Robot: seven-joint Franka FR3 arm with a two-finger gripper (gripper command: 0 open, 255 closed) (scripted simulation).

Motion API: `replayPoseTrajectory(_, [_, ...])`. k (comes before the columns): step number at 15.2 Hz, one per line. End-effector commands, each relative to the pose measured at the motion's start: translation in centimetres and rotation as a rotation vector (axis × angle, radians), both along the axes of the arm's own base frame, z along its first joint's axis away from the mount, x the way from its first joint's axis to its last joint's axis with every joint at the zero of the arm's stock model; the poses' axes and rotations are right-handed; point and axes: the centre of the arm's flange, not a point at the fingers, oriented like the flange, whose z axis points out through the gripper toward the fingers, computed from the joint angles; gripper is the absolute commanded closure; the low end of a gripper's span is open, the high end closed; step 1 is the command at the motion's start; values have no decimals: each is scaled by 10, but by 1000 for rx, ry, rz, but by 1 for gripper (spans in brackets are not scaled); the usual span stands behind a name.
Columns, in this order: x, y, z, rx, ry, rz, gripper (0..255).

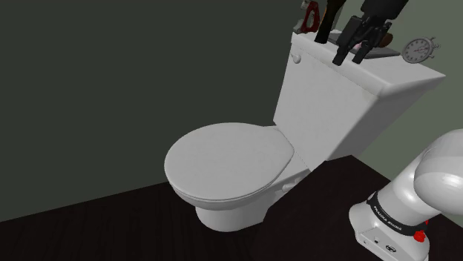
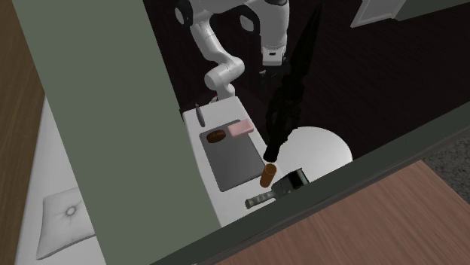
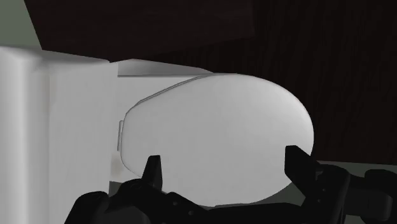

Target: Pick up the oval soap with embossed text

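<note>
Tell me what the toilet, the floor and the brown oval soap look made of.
Toilet: plain white, smooth with soft shading, like glazed ceramic, though the render leaves it open. Floor: dark brown with fine lengthwise streaks, probably stained wood boards. Oval soap: matt brown with no grain or shine to judge by, so its material is unclear.

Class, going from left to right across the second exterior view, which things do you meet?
cushion → brown soap → pink soap → cylinder → toilet lid
</note>
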Motion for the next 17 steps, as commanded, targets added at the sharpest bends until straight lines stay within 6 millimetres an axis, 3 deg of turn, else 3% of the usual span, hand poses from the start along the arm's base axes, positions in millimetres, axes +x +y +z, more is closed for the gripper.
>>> replayPoseTrajectory(1, [0, 0, 0, 0, 0, 0, 0])
replayPoseTrajectory(17, [17, -200, 20, -70, 30, 162, 0])
